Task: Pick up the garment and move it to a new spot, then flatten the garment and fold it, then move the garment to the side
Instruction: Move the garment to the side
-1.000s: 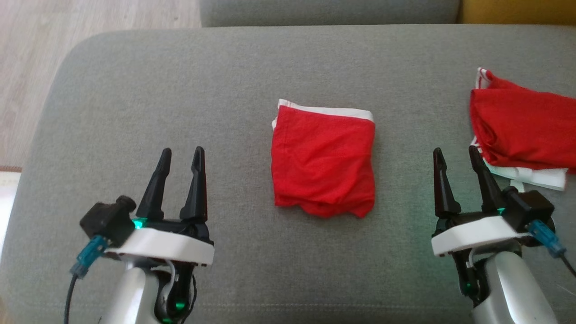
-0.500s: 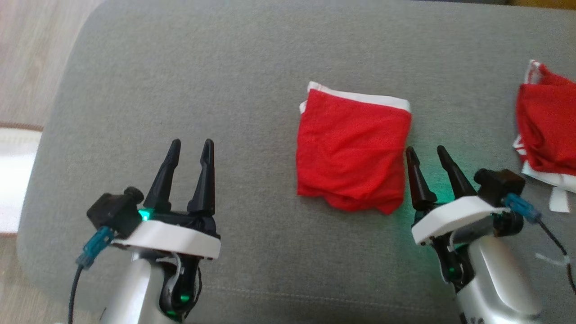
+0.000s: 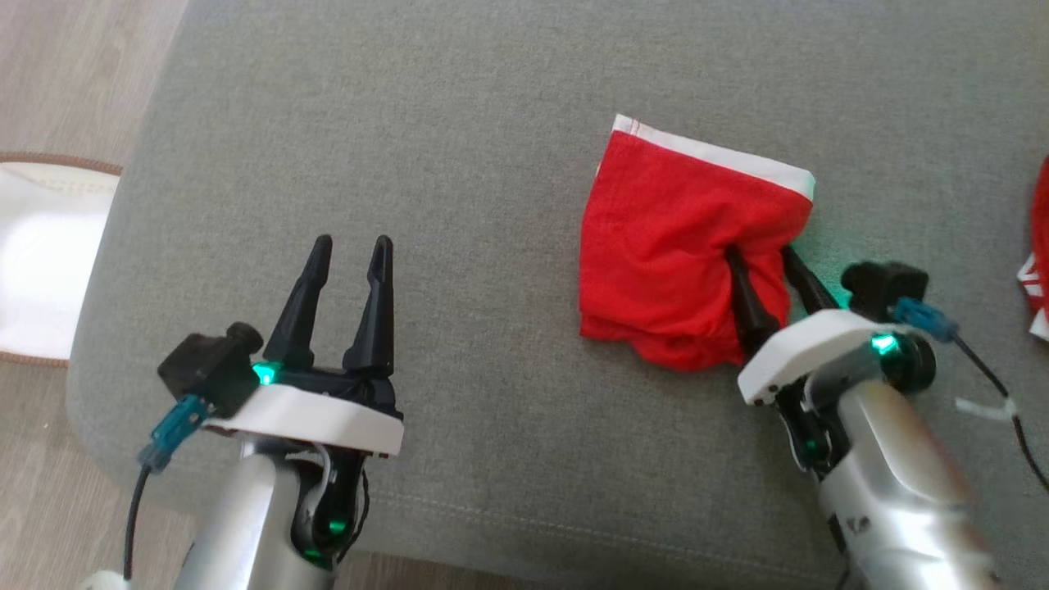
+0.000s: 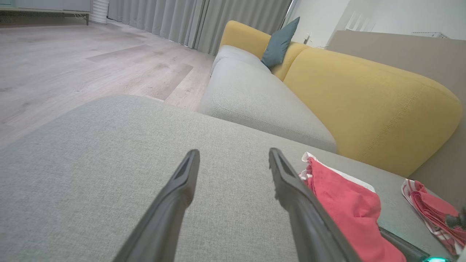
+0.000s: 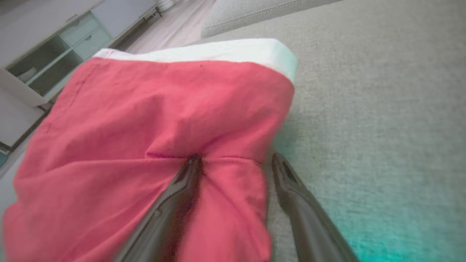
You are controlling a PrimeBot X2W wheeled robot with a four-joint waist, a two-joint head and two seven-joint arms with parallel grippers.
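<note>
I see the folded red garment (image 3: 668, 246) lying on the grey cushion (image 3: 410, 123), its right edge between my right jaws. They are spread wide, one finger (image 5: 178, 207) on the cloth, the other on the cushion beside it. My left jaws, also spread, hang well apart to its left.

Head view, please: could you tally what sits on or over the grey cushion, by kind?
Red garments: 2 (folded garment, second garment at the right edge)
Pincers: 2 (left pincer, right pincer, both open)
Total: 4
</note>
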